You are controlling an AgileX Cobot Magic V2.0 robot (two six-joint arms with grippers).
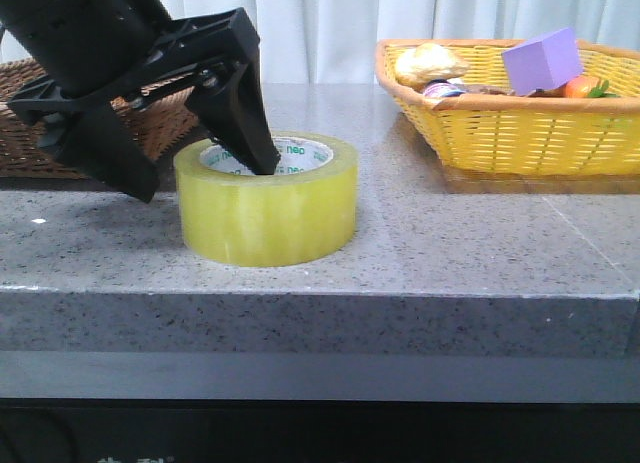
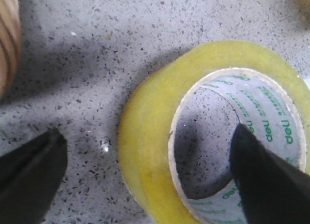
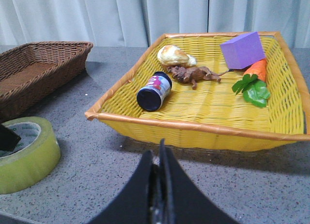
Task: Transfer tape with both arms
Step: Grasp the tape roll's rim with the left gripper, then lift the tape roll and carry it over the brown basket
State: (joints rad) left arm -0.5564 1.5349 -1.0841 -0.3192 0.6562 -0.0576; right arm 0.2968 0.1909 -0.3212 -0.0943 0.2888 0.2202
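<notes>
The tape (image 1: pixel 268 208), a wide yellow roll with a white core and green lettering, lies flat on the grey stone table. My left gripper (image 1: pixel 200 175) is open and straddles the roll's left wall, one finger (image 1: pixel 250 133) down inside the core and the other finger (image 1: pixel 125 168) outside it. In the left wrist view the yellow wall (image 2: pixel 147 137) sits between the two fingers of that gripper (image 2: pixel 147 178), with gaps on both sides. My right gripper (image 3: pixel 159 154) is shut and empty above the table, before the yellow basket. The tape (image 3: pixel 29 158) lies far off to its side.
A yellow wicker basket (image 1: pixel 520 133) at the right holds a purple cube (image 1: pixel 542 59), bread, a carrot, a jar and a toy animal; it also shows in the right wrist view (image 3: pixel 193 129). A brown wicker basket (image 1: pixel 30 133) stands at the back left. The table's front edge (image 1: pixel 320 295) is near.
</notes>
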